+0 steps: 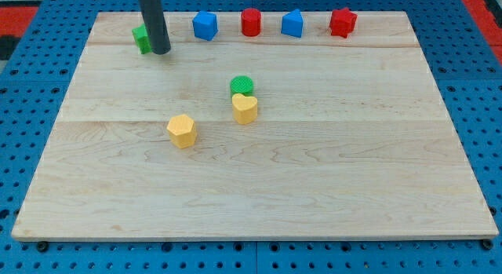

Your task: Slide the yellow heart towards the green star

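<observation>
Yellow heart lies well away from the end effector

The end effector (161, 51), a plain rod with nothing to open or grasp, holds nothing and rests just beside a green block (141, 38), shape unclear. The yellow heart (245, 108) lies well toward the view's lower right of it on the worktop (353, 180), touching a green round block (242, 85).

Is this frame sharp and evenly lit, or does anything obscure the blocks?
Camera view: sharp, evenly lit, shadows soft and short, no glare. The rod hides part of the green block, so its shape is unclear; my tip sits against it. The yellow heart is clear.
</observation>
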You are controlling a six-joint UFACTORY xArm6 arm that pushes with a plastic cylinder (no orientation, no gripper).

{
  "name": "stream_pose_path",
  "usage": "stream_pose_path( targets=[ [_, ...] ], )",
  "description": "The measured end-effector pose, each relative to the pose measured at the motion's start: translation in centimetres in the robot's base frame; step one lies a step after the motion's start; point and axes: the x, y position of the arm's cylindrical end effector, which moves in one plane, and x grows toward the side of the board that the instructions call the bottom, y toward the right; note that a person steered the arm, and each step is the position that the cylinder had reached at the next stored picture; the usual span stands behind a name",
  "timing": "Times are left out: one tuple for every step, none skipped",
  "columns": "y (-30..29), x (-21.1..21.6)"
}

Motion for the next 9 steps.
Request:
stream_pose_path(
  targets=[
    [-1.4, -0.7],
    [1.3, -0.2],
    [8.1, 1.8],
    [17.3, 4.2],
    [21.9, 11.6],
    [20.3, 16.9],
    [17.5, 15.3],
    [14.8, 13.2],
    [9.8, 12.6]
  ],
)
